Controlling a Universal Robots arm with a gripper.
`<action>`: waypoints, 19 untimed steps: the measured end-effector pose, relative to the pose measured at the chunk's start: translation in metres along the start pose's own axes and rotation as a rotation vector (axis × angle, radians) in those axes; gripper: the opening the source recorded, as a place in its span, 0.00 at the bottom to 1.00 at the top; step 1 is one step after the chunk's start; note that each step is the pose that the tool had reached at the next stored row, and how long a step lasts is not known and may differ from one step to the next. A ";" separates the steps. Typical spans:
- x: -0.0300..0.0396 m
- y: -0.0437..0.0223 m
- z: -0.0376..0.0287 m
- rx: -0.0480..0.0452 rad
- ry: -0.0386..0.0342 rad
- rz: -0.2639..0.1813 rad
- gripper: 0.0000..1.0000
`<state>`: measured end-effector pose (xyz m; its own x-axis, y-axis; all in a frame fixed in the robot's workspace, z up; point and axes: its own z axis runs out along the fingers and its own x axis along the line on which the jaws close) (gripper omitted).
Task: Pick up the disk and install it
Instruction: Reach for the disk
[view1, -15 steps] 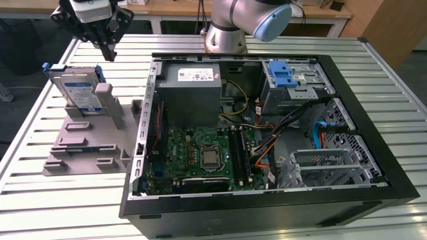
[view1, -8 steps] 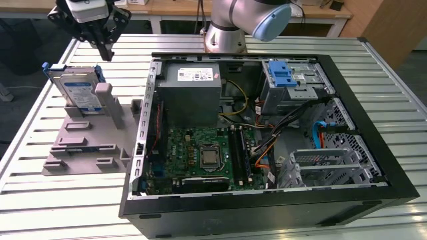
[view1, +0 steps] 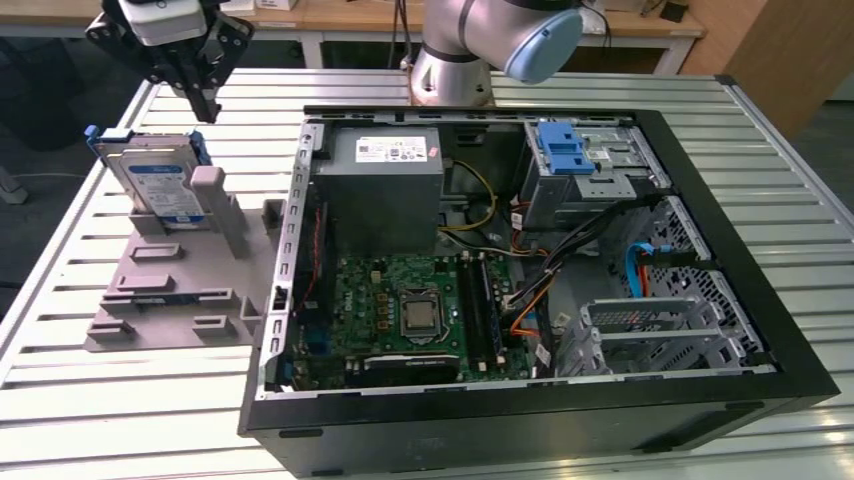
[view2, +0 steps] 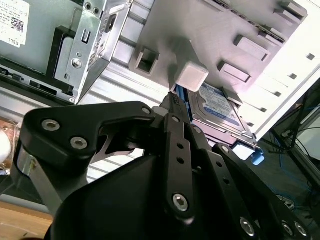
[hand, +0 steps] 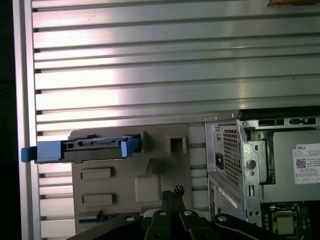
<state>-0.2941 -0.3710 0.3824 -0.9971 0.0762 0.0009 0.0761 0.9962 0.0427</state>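
Observation:
The disk (view1: 156, 182) stands on edge in a grey holder (view1: 174, 295) at the exterior view's left, silver with a white-and-blue label and a blue carrier around it. My gripper (view1: 206, 108) hangs just above and behind the disk's top edge, apart from it, fingers shut together with nothing between them. In the second wrist view the shut fingertips (view2: 173, 101) point toward the disk (view2: 218, 108) leaning in the holder (view2: 210, 35). The first wrist view looks down on the disk's (hand: 85, 148) blue-framed top edge, with the gripper (hand: 173, 192) over the holder (hand: 131, 175).
An open black computer case (view1: 747, 390) lies to the exterior view's right of the holder, with a grey power supply box (view1: 387, 190), a motherboard (view1: 414, 310) and a drive bay holding a blue clip (view1: 567, 150). Everything rests on a slatted metal table (view1: 120, 400).

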 end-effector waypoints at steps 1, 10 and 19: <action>0.0006 0.0000 0.0000 0.0000 0.0003 0.000 0.11; 0.0067 -0.0004 0.0002 0.0002 0.0039 0.000 0.11; 0.0226 -0.0015 0.0010 0.0007 0.0100 -0.001 0.11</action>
<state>-0.3167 -0.3707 0.3814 -0.9972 0.0744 0.0108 0.0748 0.9963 0.0420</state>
